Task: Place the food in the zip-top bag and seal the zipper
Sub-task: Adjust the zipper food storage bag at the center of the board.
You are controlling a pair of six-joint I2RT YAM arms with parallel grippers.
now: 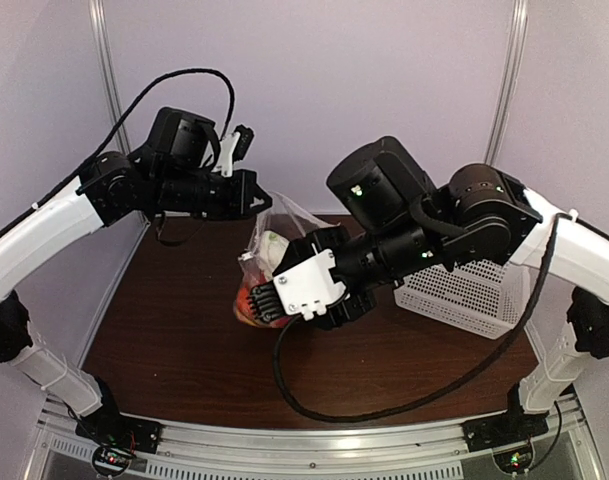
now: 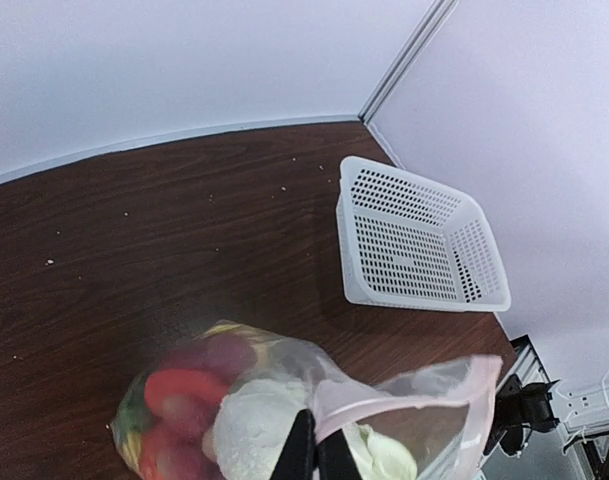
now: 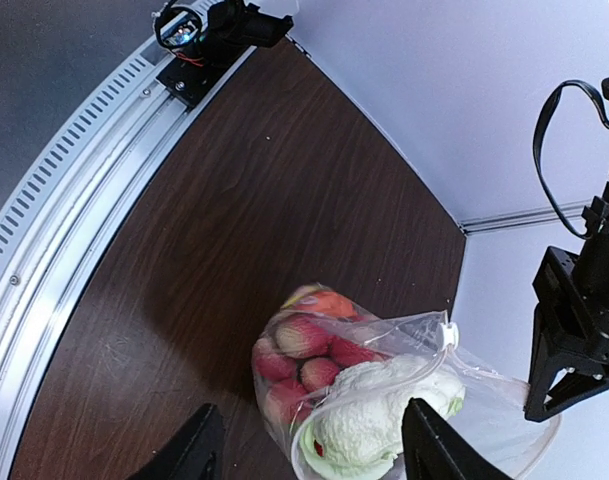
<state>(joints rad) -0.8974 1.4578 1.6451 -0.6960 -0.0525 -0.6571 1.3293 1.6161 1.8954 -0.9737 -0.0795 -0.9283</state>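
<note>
The food, red strawberries and a white cauliflower among it, sits inside the zip-top bag. The left gripper holds the bag up over the middle of the table, its jaws pinched together on the mouth edge. Sealing looks like the step in hand: the right gripper, jaws apart on either side of the bulging bag, would need to reach the pale zipper and press along it. The white mesh basket stands well off to the right, but the cauliflower crowding the mouth may hinder closing.
</note>
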